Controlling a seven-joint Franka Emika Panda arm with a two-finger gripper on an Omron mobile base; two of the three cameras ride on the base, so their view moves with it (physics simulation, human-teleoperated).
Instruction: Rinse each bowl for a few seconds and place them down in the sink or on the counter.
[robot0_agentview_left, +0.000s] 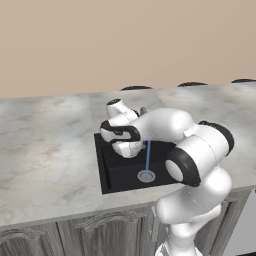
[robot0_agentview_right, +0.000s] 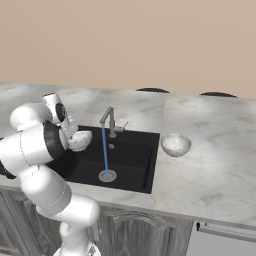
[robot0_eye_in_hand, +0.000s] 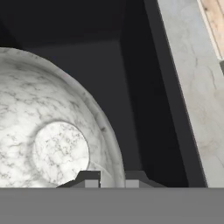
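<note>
**Gripper grasping one bowl over the sink, second bowl sitting on the bench**

In the left base view, the white arm is reaching from the lower right over the black sink (robot0_agentview_left: 111, 172), which is sitting recessed in the light marbled bench (robot0_agentview_left: 45, 155). The wrist is bending down over the basin's rear left part, and a speckled bowl (robot0_agentview_left: 128, 148) is showing just beneath it, partly covered by the hand. A thin blue water stream (robot0_agentview_left: 148, 157) is falling straight onto the round metal drain (robot0_agentview_left: 146, 175). The bowl is hanging just left of the stream, apart from it.

In the right base view, the arm is rising from the lower left and its hand is hanging over the basin's left end. The held bowl (robot0_agentview_right: 80, 140) is sticking out to the right of the wrist, above the dark basin floor and left of the grey angular faucet (robot0_agentview_right: 110, 122), whose water is running down to the drain. The second bowl (robot0_agentview_right: 175, 144) is standing upright on the bench, just beside the sink's right rim.

In the hand view, the gripper (robot0_eye_in_hand: 113, 179) is clenching on the rim of the held bowl, one dark fingertip inside the rim and one outside. The bowl's marbled inside and flat round bottom are facing the camera, with the black sink wall behind and a strip of bench at the right.
</note>
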